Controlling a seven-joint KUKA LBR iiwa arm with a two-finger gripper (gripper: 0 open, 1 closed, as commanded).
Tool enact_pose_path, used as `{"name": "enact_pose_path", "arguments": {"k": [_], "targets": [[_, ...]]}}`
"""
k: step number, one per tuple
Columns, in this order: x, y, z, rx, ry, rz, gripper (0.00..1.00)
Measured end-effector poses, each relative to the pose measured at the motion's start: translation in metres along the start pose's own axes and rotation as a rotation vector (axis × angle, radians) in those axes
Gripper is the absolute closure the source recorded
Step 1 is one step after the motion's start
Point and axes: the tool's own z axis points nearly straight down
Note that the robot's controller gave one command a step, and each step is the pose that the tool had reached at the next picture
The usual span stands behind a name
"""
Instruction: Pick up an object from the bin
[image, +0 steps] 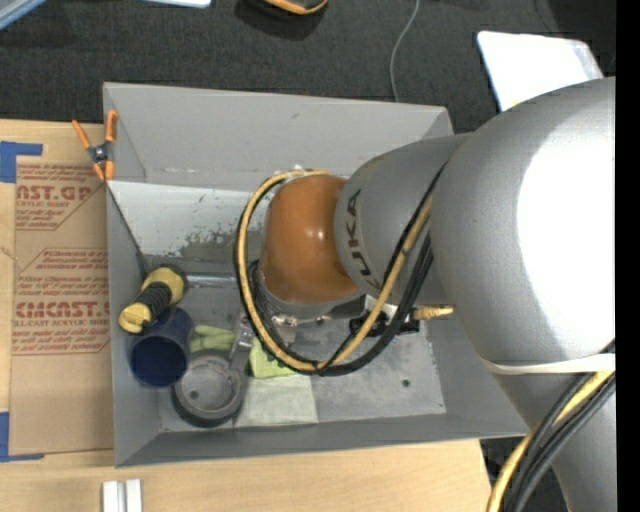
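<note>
Near the centre of the frame, hanging low inside the bin (280, 130) with the gripper (290, 330) tucked beneath the orange wrist cover (305, 240); hiding its opening, making it impossible to tell whether spread or closed, or gripping anything. Sitting closest to a yellow-green cloth (268, 362), just below and left of the gripper, beside a pale sheet (285, 402). Leaving a grey ring (208, 390), a blue cup (158, 348) and a yellow-and-black handle (150, 298) further left, its long axis slanting up to the right. Probably needing only a short shift toward the lower left.
</note>
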Motion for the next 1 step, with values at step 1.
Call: {"name": "enact_pose_path", "arguments": {"k": [1], "targets": [[0.0010,-0.0003,-0.0329,0.005,0.007,0.000,1.00]]}}
